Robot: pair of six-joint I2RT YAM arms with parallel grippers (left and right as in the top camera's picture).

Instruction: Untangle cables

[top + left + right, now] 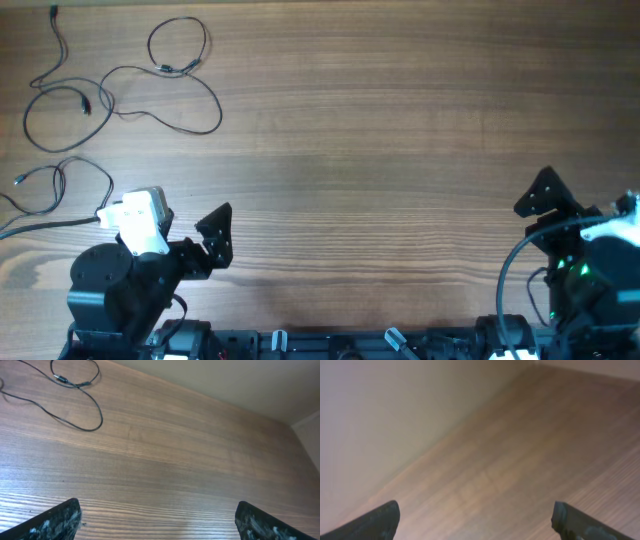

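Looking down on the wooden table (400,120) and finding the cables (178,68) lying as loose loops around ten o'clock, well apart from the right arm. Counting roughly three thin black cords there: one curling into a small ring at the top with a long tail bending toward the centre, one looping just left of it, one lying nearer the left arm's base. Spotting small plug ends on the wood, too tiny for detail.

Seeing the left gripper (222,238) sitting at seven o'clock, released, jaws spread wide and grasping nothing. Checking its wrist view and finding the left gripper (157,522) hanging over the wood, with the cables (62,379) at eleven o'clock of that frame.

Seeing the right gripper (535,192) at four o'clock, likewise released. Checking its wrist view and finding the right gripper (475,522) with jaws standing far apart above the wood, nothing between them.
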